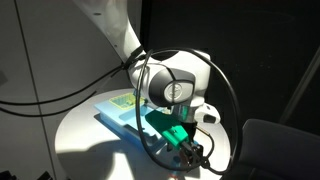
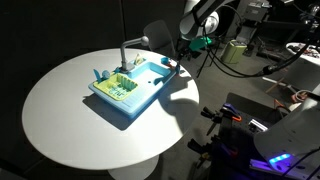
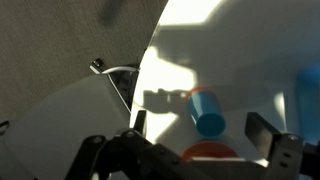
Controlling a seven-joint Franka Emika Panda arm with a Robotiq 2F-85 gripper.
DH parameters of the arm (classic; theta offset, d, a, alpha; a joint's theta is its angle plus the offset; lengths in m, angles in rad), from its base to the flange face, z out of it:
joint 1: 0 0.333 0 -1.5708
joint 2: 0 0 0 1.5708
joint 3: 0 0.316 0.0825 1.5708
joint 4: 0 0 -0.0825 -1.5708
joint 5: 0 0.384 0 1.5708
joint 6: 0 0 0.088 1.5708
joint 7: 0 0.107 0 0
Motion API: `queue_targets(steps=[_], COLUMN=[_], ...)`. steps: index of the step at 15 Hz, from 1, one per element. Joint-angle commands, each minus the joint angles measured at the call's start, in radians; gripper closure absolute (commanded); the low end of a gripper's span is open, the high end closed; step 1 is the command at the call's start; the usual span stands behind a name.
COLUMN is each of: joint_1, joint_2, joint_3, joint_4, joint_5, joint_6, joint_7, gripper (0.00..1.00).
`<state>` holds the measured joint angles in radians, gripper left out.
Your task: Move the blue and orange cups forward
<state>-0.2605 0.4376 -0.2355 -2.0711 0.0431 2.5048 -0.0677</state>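
One blue cup | one orange cup | one hand, jaws apart

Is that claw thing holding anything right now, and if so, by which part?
Nothing is held. The gripper is wide open in the wrist view; the blue cup shows in the gap below it, untouched.
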Motion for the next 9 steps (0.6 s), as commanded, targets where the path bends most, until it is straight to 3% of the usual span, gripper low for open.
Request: queue_targets(steps=[1,9], joint_1=[-0.013,-0.006], joint_2=[0.031,0.092], joint_3=[0.014,0.032], joint_4=[0.026,0.085], joint_5=[-0.009,-0.017], joint_6=[0.021,0.032], joint_7=[-0.007,-0.006], gripper=[0.00,0.00])
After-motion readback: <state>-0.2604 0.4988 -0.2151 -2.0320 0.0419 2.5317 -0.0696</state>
